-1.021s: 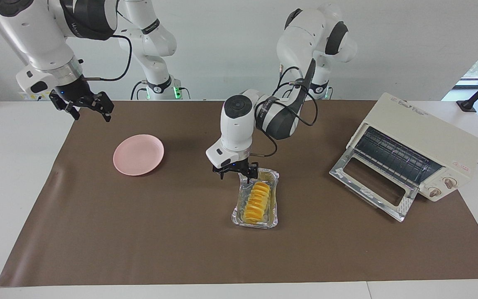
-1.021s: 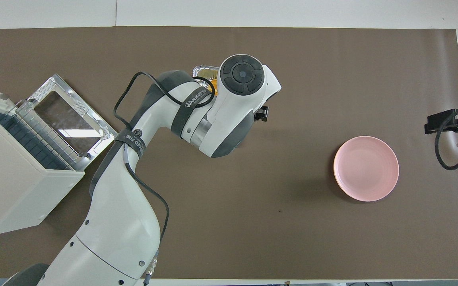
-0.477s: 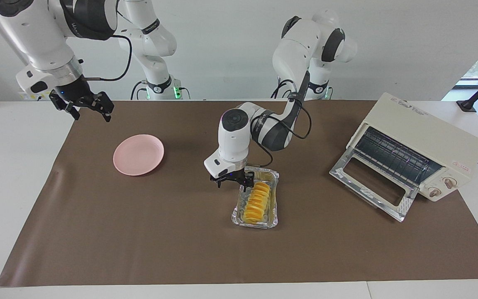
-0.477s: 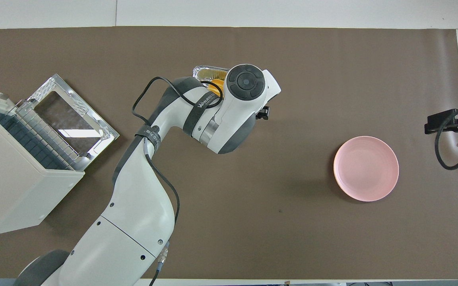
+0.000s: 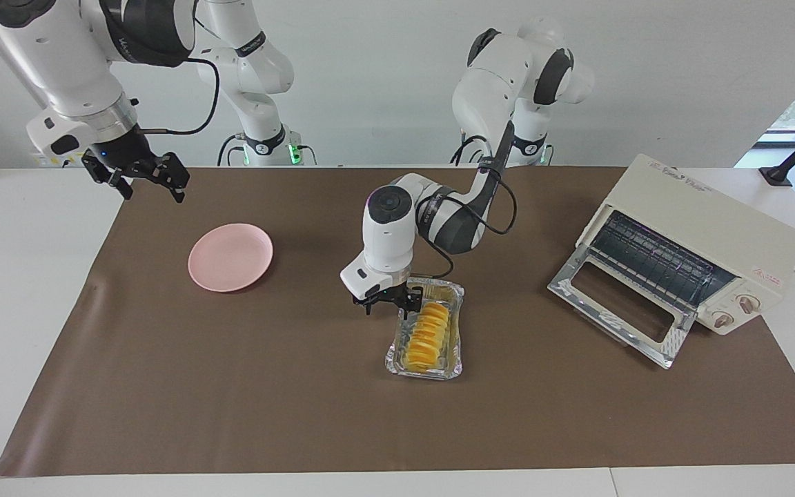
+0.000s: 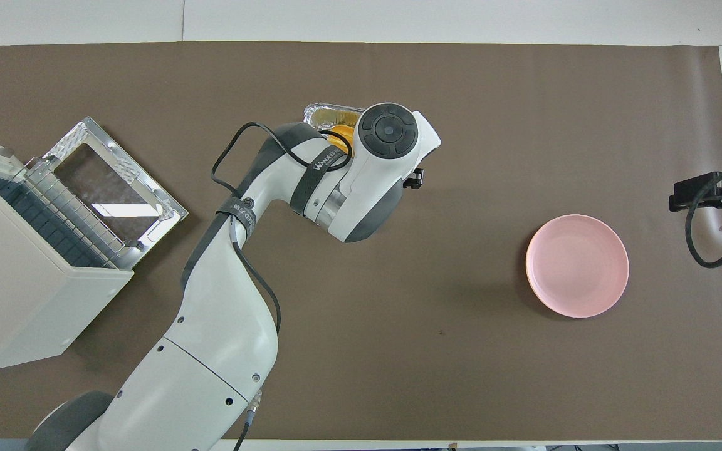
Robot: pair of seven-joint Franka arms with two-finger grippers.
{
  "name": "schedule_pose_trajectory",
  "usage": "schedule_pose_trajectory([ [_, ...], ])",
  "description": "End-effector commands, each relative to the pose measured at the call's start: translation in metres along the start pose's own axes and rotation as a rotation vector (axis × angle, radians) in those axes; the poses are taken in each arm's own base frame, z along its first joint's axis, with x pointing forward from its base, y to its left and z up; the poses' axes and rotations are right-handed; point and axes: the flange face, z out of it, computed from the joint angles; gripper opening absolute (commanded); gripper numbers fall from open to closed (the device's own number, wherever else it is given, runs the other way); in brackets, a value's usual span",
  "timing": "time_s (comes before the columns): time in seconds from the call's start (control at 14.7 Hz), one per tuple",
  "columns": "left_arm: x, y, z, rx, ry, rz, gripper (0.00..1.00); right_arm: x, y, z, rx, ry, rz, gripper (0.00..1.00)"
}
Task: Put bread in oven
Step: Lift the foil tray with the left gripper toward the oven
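The bread (image 5: 428, 335) lies in a foil tray (image 5: 393, 356) on the tabletop, long axis running toward and away from the robots, beside the oven (image 5: 701, 221) with its door down; left gripper (image 5: 389, 304), opening indiscernible, at the tray's robot-side end; right gripper (image 5: 141, 178) waits open.

One loaf of bread (image 5: 428, 334), a row of yellow-orange slices too overlapped to count, sits at centre frame. One foil tray (image 5: 393, 357) holds it. One pink plate (image 5: 230, 257) lies at left of centre. One cream toaster oven (image 5: 704, 235) stands at the right, with two knobs (image 5: 734, 311). One brown mat (image 5: 232, 386) covers the table. Two robot arms (image 5: 390, 235) show, each with one gripper.
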Motion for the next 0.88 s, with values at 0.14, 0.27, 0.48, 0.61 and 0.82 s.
schedule_pose_trajectory([
  [0.14,0.001,-0.003,0.000,0.028,-0.012,-0.019,0.71,-0.002,0.001,-0.001,-0.011,-0.005,0.009,1.00],
  [0.27,0.001,-0.004,0.000,0.029,-0.017,-0.034,0.61,-0.002,0.001,-0.001,-0.011,-0.005,0.009,1.00],
  [0.48,0.001,-0.006,0.002,0.029,-0.016,-0.064,0.39,-0.002,0.002,-0.001,-0.011,-0.005,0.010,1.00],
  [0.61,0.002,-0.009,0.009,0.024,-0.007,-0.074,0.25,-0.002,0.001,-0.001,-0.011,-0.005,0.009,1.00],
  [0.82,0.003,-0.011,0.010,0.019,0.001,-0.078,0.00,-0.002,0.001,-0.001,-0.011,-0.005,0.009,1.00],
])
